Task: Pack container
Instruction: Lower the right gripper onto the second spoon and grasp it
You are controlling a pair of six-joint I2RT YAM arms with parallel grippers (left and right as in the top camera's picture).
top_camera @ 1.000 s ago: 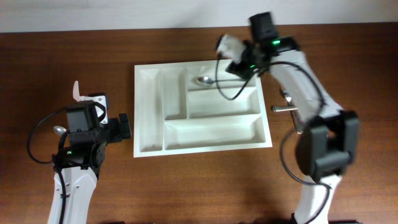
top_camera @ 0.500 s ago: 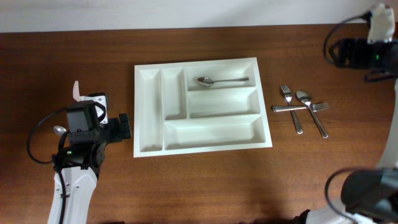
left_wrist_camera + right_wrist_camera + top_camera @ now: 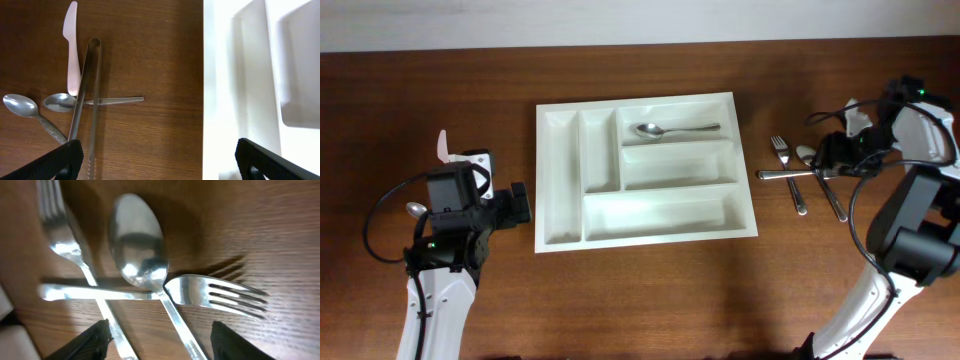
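Note:
The white five-compartment container (image 3: 560,180) lies mid-table with one spoon (image 3: 675,130) in its top long compartment. My right gripper (image 3: 828,160) is open and empty, low over a crossed pile of two forks and a spoon (image 3: 805,175). In the right wrist view its fingers (image 3: 160,340) straddle the handles of the spoon (image 3: 137,240) and one fork (image 3: 62,235); the other fork (image 3: 215,292) lies crosswise. My left gripper (image 3: 520,203) is open and empty at the container's left edge (image 3: 235,90).
Left of the container lie a pale plastic knife (image 3: 71,47), metal tongs (image 3: 87,100) and two spoons (image 3: 20,105) (image 3: 65,102), partly under my left arm in the overhead view. The table's far edge runs along the top.
My right arm left the spoon in the container's top compartment, swung away to the far right, then came down over the cutlery pile. The left arm has not moved.

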